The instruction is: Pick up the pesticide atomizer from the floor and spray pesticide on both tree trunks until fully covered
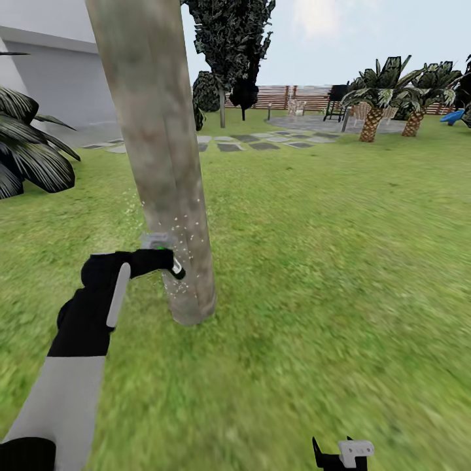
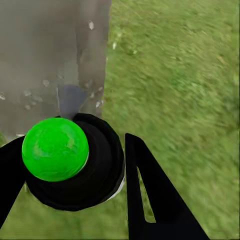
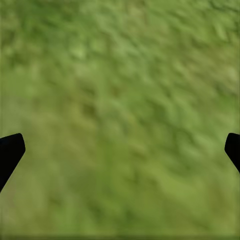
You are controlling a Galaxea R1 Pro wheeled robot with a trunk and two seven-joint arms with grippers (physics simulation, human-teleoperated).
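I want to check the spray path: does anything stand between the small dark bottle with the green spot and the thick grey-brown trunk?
Nothing visible does. The left gripper holds the dark, green-spotted atomizer bottle right beside the thick grey-brown tree trunk, with pale droplets speckling the bark.

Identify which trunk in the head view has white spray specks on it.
The thick mottled grey-brown tree trunk right beside the left gripper, which holds the pesticide atomizer against it. The scaly palm trunks far off near the fence show no specks.
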